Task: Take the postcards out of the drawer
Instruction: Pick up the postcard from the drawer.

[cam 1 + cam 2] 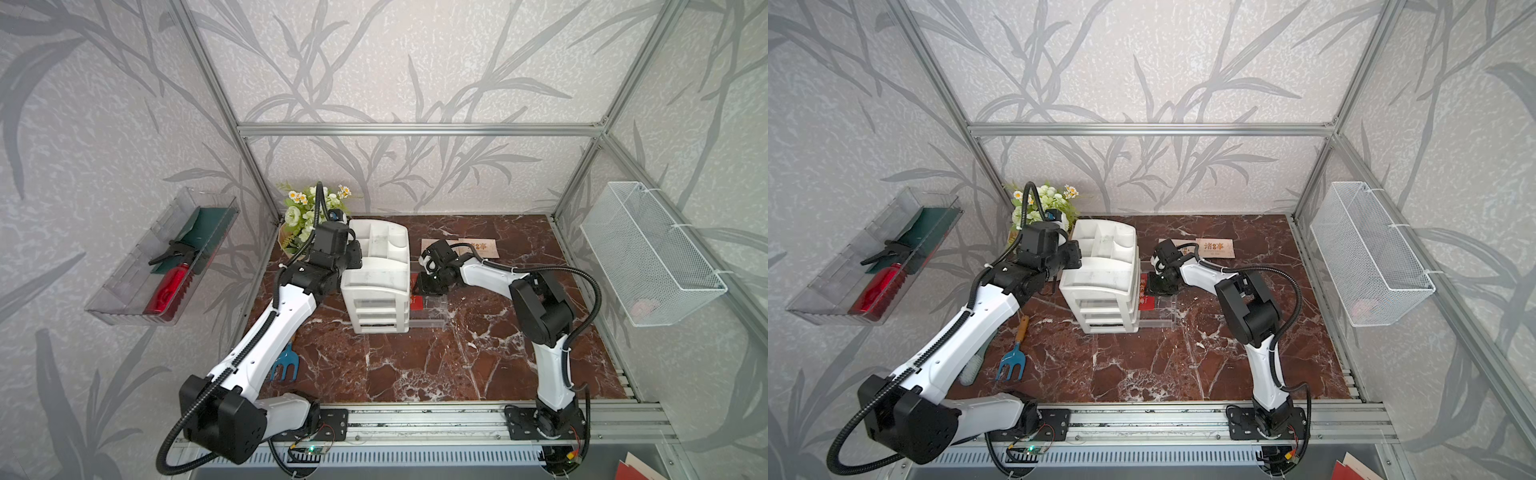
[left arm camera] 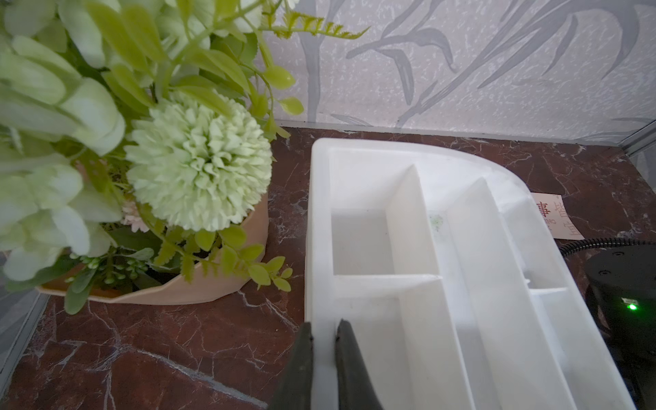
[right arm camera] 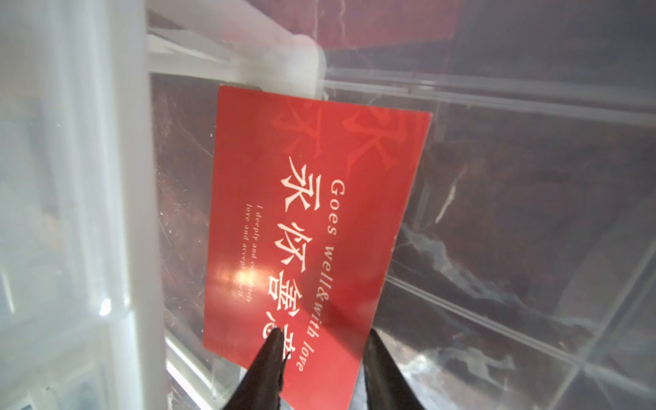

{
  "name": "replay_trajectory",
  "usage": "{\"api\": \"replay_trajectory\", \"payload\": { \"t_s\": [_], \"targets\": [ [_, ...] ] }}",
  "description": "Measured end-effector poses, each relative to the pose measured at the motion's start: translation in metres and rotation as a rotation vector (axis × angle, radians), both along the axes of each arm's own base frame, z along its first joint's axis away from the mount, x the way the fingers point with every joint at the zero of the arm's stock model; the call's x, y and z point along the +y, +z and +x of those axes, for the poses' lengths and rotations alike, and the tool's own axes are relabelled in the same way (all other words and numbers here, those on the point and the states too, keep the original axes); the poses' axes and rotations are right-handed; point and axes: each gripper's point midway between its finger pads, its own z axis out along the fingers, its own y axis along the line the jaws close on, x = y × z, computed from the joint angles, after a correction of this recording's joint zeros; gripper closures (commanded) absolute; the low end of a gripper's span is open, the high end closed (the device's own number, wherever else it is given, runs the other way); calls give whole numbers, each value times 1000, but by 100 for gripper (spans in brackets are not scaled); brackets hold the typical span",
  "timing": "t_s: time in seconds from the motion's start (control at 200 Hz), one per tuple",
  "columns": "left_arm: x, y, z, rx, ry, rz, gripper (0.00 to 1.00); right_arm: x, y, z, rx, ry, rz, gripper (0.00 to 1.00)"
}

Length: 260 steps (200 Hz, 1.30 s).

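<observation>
Inside the drawer (image 3: 497, 97), pulled out to the right of the white organiser (image 1: 376, 286), the red postcard (image 3: 312, 227) lies flat on the clear floor. The right end effector (image 3: 324, 333) hangs just over the card's near end, jaws half spread, one fingertip above the card face and the other past its edge. Beige postcards (image 1: 478, 248) lie farther back on the surface (image 1: 415, 365). The left end effector (image 2: 324, 324) pinches the organiser's left wall, jaws narrow.
</observation>
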Motion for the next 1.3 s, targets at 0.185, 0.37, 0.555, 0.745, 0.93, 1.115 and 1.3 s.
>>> {"api": "replay_trajectory", "payload": {
  "t_s": [0.185, 0.37, 0.555, 0.745, 0.93, 1.115, 1.3],
  "targets": [
    [0, 0, 0, 0, 0, 0, 100, 0, 4, 0, -4, -22, 39, 66],
    [0, 0, 0, 0, -1, 0, 100, 6, 15, -3, -15, -21, 95, 68],
    [0, 0, 0, 0, -1, -1, 100, 14, 17, -8, -6, -13, 143, 71],
    [-1, 0, 0, 0, -3, -3, 100, 18, 18, -10, 4, -9, 177, 74],
    [-1, 0, 0, 0, -5, -4, 100, 20, 19, -9, 1, -11, 189, 79],
    [-1, 0, 0, -1, -7, -6, 100, 21, 20, -10, 1, -9, 192, 85],
    [-2, 3, 1, -7, -7, -8, 100, 19, 17, -11, -1, -4, 178, 94]
  ]
}}
